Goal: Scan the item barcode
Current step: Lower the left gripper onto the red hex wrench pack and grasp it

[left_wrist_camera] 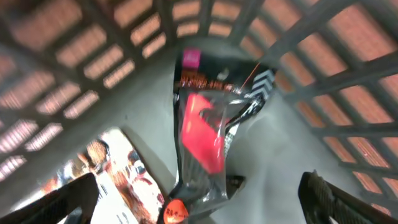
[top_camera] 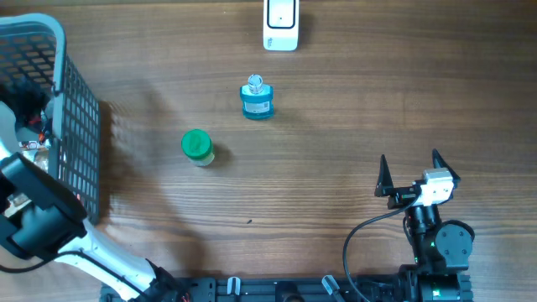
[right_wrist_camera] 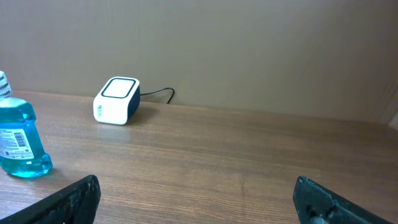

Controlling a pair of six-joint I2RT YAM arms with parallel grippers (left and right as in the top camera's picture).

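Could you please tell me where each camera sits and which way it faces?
Overhead: above the table, looking straight down; left arm and right arm show.
Left wrist: inside the basket, facing a plastic packet; left gripper shows, open.
Right wrist: low over the table, facing scanner and blue bottle; right gripper shows, open.
Shared: overhead also shows scanner, bottle, basket.

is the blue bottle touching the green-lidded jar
Apart. The overhead view shows it plainly: the blue bottle stands up and to the right of the green-lidded jar, with a strip of bare table between them.
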